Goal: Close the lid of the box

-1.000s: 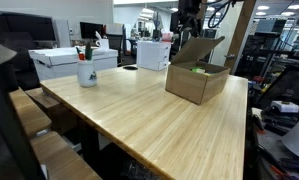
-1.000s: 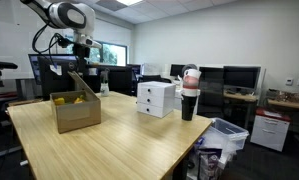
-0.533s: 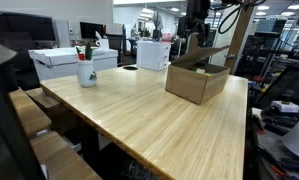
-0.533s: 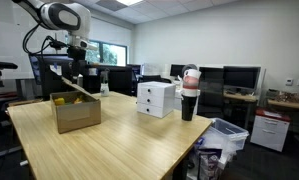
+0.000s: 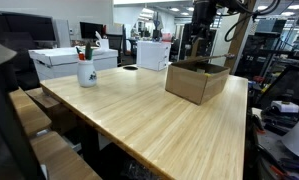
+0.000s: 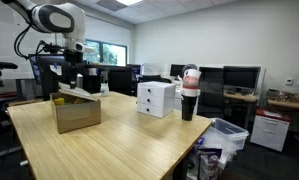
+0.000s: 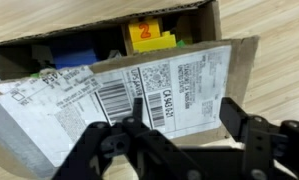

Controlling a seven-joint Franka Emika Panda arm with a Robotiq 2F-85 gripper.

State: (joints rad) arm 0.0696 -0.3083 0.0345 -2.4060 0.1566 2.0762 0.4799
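The brown cardboard box (image 5: 196,84) stands on the wooden table, and also shows in another exterior view (image 6: 77,114). Its lid flap (image 5: 207,64) lies low, almost flat over the opening (image 6: 79,93). In the wrist view the flap (image 7: 139,90) carries white shipping labels, and yellow and blue things (image 7: 149,38) show inside the box beyond it. My gripper (image 7: 186,135) is open, its fingers just above the flap's near edge. In both exterior views it hangs right over the box (image 5: 201,47) (image 6: 67,76).
A white mug (image 5: 86,72) holding pens and a white box (image 5: 69,60) stand on the table's far side. Another exterior view shows a small white drawer cabinet and a stack of cups (image 6: 189,95). Office desks and monitors surround the table.
The lid flap has swung down from steeply raised to almost flat over the box. My gripper has moved down and across with it.
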